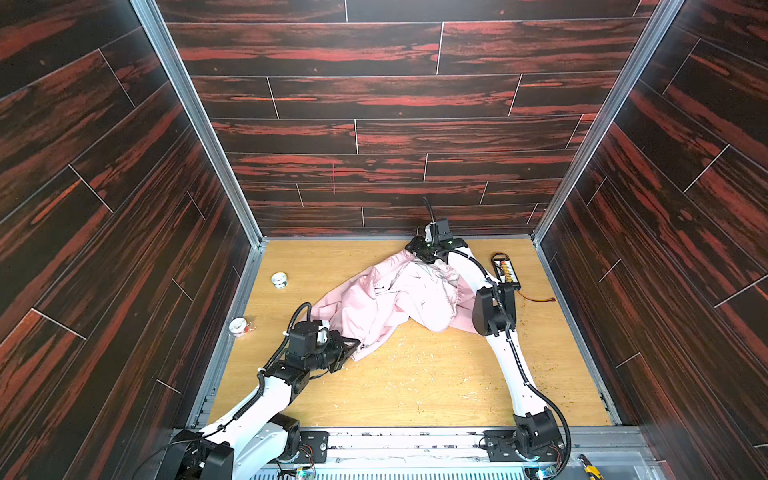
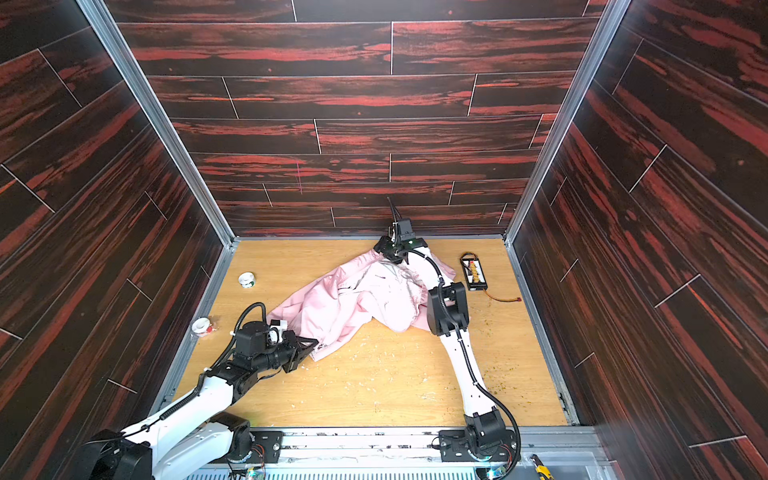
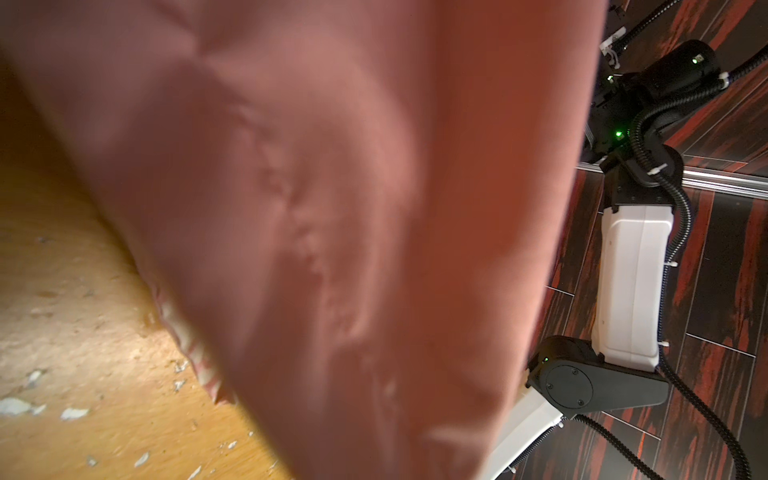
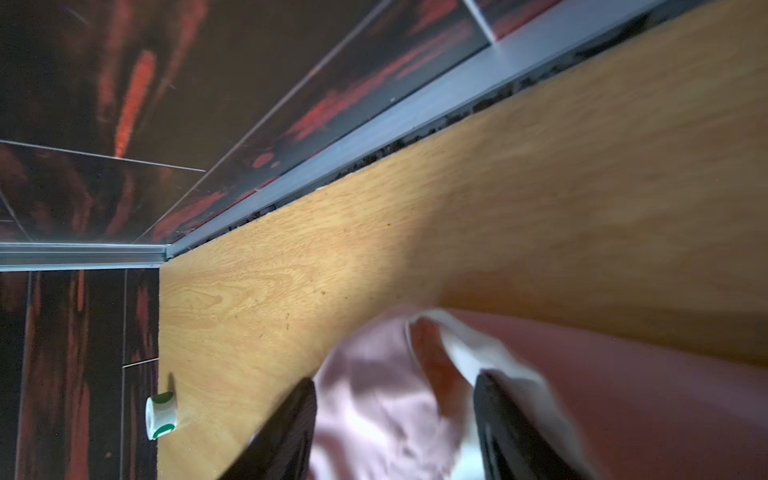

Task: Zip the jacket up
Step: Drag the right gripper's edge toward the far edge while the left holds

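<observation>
Left gripper (image 1: 353, 348) sits lower left of centre in both top views (image 2: 311, 347), jaws closed on the near corner of the jacket (image 1: 374, 299). The fingers do not show in the left wrist view. Blurred pink fabric (image 3: 332, 208) fills most of that view, and only a pale notched edge shows along its lower left. It is too soft for us to say what that edge is.

Right gripper (image 1: 417, 254) is above centre, close to the back wall, at the jacket's far end. In the right wrist view (image 4: 395, 380) its two dark fingers (image 4: 291, 428) stand partly apart with bunched fabric (image 4: 374, 415) and a white edge between them. Both are cut off by the bottom of the frame. We cannot tell whether the pads press on the cloth.

The jacket runs diagonally across the table (image 1: 415, 386), from the left gripper up to the right one (image 2: 332, 303). It is crumpled in the middle. The right arm's elbow (image 1: 494, 311) covers its right side. We cannot make out the zipper's state or the slider.

Two small rolls (image 1: 279, 279) (image 1: 238, 325) lie to the left of centre, well apart from the jacket. One also shows at the lower left of the right wrist view (image 4: 161, 414). A black wired board (image 1: 505, 270) lies right of the arm.
</observation>
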You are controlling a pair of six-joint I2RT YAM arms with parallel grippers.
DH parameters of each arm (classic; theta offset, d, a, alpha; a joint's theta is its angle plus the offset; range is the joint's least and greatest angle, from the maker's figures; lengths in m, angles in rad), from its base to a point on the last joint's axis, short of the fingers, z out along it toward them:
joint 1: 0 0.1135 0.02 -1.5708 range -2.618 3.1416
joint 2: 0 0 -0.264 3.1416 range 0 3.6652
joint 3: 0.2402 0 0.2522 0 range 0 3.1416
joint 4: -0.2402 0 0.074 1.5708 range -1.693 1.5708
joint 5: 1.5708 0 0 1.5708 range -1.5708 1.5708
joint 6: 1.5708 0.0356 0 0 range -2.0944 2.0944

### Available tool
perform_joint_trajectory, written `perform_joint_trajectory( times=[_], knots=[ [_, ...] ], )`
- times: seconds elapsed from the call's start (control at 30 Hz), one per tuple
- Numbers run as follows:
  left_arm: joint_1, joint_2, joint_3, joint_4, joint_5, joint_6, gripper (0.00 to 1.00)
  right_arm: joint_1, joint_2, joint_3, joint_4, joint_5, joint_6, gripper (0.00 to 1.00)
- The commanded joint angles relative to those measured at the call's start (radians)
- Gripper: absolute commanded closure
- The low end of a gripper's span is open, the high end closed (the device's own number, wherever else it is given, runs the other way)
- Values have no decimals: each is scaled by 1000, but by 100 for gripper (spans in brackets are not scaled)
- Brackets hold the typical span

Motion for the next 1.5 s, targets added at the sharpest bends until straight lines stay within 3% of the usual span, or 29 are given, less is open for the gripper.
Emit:
perform_joint_trajectory(
  times=[0.0,0.3,0.57,0.9,1.1,1.23,1.47],
  knots=[
    [-4,3,-16,7,-10,-6,100,7,84,12,55,-53,60,47],
    [-4,-20,-37,1,-18,-17,100,-2,69,-28,278,-190,137,100],
    [-4,-46,-38,-22,-35,-3,100,-15,-178,-233,438,-273,126,100],
    [-4,-72,36,-65,-8,68,100,-89,-558,-591,466,-297,72,100],
    [-4,-103,113,-101,15,119,100,-142,-749,-738,265,-215,-69,100],
    [-4,-100,158,-77,58,128,100,-184,-908,-925,172,-153,-144,100],
    [-5,-21,238,-60,180,148,100,-241,-1161,-1260,108,62,-270,100]
  ],
)
